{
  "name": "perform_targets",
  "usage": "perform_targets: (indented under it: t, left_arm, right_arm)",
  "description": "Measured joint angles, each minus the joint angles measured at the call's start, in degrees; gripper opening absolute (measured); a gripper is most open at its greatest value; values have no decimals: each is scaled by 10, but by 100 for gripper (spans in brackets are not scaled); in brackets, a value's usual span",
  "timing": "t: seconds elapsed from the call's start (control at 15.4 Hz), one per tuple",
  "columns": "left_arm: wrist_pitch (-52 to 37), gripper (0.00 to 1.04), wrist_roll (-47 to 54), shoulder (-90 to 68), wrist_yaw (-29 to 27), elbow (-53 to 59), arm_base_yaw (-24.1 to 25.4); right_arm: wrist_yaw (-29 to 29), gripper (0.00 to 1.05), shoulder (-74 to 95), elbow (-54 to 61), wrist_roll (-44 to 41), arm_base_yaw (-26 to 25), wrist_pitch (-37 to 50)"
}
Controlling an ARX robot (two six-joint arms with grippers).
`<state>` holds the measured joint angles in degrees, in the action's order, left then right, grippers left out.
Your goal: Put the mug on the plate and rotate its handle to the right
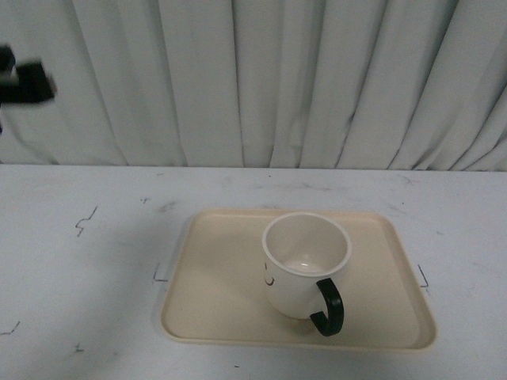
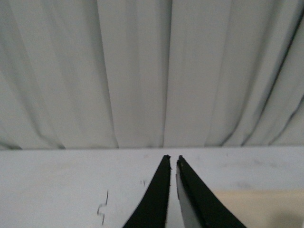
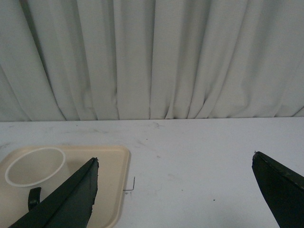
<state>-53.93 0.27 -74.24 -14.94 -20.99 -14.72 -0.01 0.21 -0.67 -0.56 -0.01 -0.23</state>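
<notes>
The cream-white mug (image 1: 295, 279) stands upright on the beige plate (image 1: 214, 285), right of its middle. Its black handle (image 1: 329, 307) points toward the front right, and part of the black smiley face shows on its left side. My left gripper (image 2: 173, 159) is shut and empty above the table, with a corner of the plate (image 2: 259, 209) beside it. My right gripper (image 3: 175, 161) is wide open and empty, to the right of the plate (image 3: 114, 175). The mug (image 3: 33, 166) and its handle (image 3: 33, 197) show partly behind one finger (image 3: 80, 190).
A white table (image 1: 79, 277) with small black marks carries the plate. A white pleated curtain (image 1: 253, 79) hangs along the far edge. A black part of my left arm (image 1: 28, 83) shows at the far left, high above the table.
</notes>
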Motion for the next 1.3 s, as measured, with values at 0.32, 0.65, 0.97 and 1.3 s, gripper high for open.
perform_targets:
  t: [0.32,0.65,0.97,1.3]
  left_arm:
    - [33,2,-1,132,63,111,63]
    - [51,2,-1,236,107,179,104]
    - [179,2,-2,372,148,204,147]
    - [292,2,-2,492,148,205,147]
  right_arm:
    - [0,98,0,0,0,0,0]
    - [0,98,0,0,0,0,0]
    - [0,98,0,0,0,0,0]
    - [0,98,0,0,0,0,0]
